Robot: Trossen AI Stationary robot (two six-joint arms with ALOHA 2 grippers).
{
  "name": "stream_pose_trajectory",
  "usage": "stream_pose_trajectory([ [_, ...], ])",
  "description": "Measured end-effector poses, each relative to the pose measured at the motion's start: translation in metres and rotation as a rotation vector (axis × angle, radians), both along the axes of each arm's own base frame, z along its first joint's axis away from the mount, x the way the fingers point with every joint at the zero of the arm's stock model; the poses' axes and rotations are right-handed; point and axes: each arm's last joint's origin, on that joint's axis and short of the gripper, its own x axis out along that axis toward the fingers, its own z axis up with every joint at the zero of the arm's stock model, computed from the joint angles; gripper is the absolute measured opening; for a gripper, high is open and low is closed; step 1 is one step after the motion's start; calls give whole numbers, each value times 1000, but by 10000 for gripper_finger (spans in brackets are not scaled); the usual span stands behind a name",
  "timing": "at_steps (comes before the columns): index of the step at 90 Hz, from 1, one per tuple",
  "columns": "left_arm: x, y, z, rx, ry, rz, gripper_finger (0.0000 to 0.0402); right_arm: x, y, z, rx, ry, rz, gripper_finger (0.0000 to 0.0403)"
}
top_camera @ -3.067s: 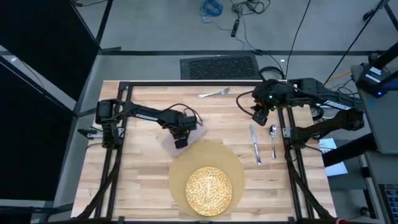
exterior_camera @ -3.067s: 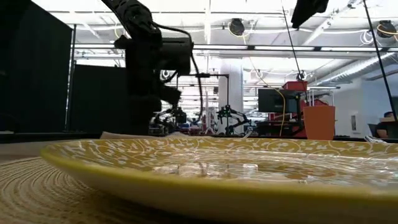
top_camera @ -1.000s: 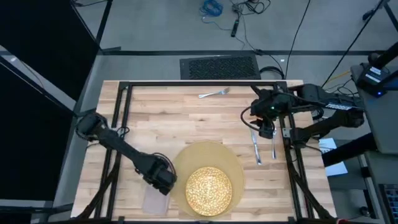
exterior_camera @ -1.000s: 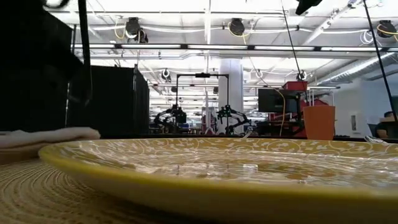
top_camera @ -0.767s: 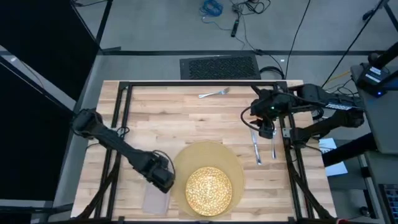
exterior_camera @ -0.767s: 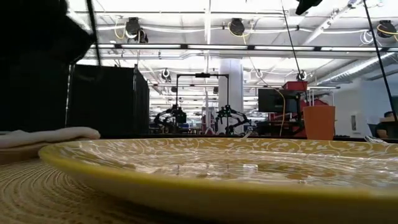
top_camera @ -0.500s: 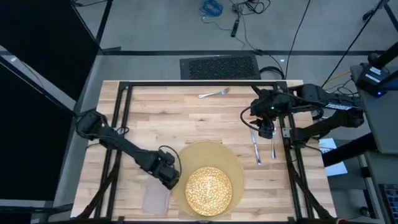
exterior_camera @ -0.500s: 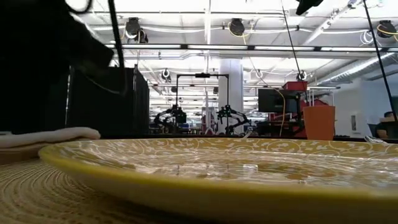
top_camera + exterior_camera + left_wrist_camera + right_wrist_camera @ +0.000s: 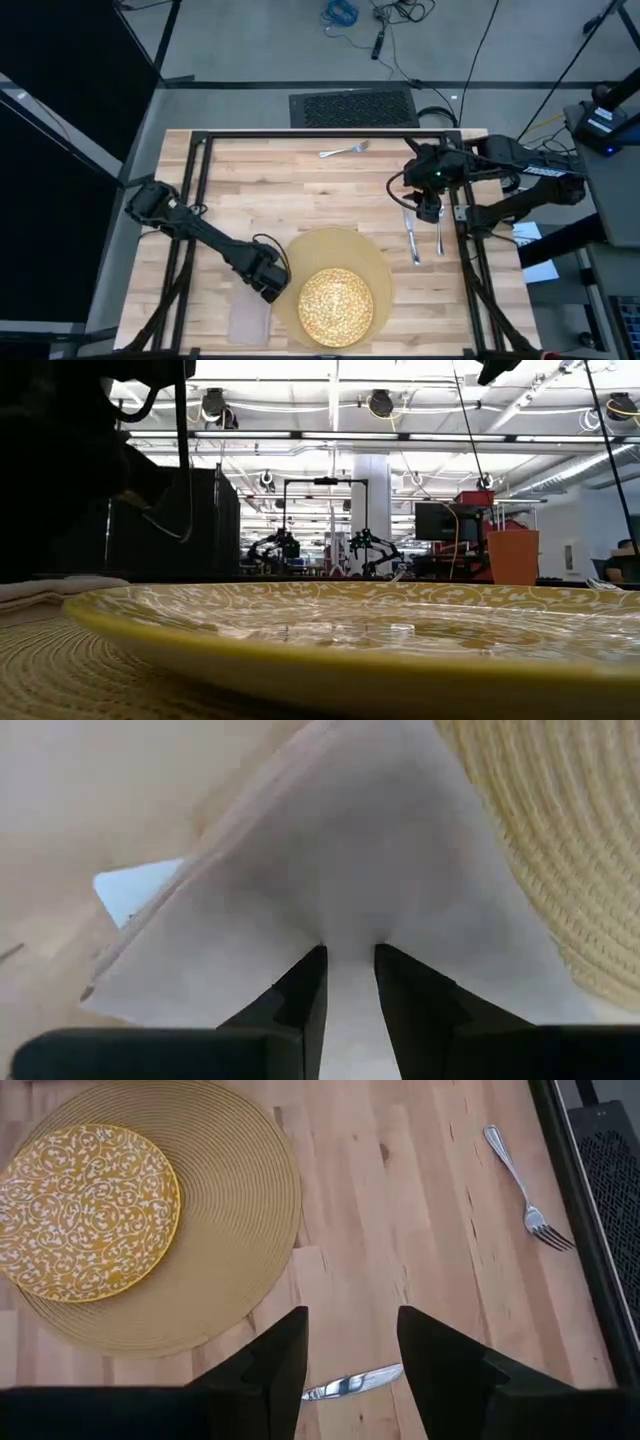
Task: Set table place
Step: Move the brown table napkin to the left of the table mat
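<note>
The beige napkin [image 9: 250, 314] lies on the table [image 9: 300, 190], left of the round tan placemat [image 9: 378, 262]. The yellow plate [image 9: 336, 305] sits on the placemat. My left gripper [image 9: 268, 281] is down on the napkin's far end, its fingers parted. My right gripper [image 9: 428, 206] hangs open above the far ends of the knife [image 9: 411, 238] and spoon [image 9: 439, 224], touching neither. The fork [image 9: 345, 151] lies near the far edge. The orange cup [image 9: 513, 557] shows only in the low view. My left gripper has its two parted fingers over the napkin at the far end, next to the placemat's rim. The cloth [image 9: 345, 915] lies smooth beneath the fingertips; one layer or several, I cannot tell. The fingers come from above. The rest of the napkin lies flat on the table.
A black frame [image 9: 300, 136] runs round the tabletop. Bare wood lies between the fork and the placemat [image 9: 150, 1230]. The knife [image 9: 350, 1380] shows between my right fingers, far below them.
My left gripper has moved a little toward the far edge and the placemat, staying low on the napkin. In the low view the napkin's folded hump has sunk lower. My right arm has kept still.
</note>
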Motion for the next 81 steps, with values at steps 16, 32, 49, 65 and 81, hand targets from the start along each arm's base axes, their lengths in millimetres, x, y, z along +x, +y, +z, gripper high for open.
stream_pose_trajectory([
  [16,0,-1,0,-16,9,0,74,0,0,0,-1,-1,2,141],
  [32,-2,-2,0,-27,18,-4,74,0,0,0,-1,-1,2,141],
  [49,-7,-6,0,-26,59,2,74,0,0,0,-1,-1,2,141],
  [65,-9,-12,0,-39,64,3,74,0,0,0,-1,-2,2,141],
  [81,-14,-13,-6,-31,74,20,74,0,0,0,-2,-1,4,141],
])
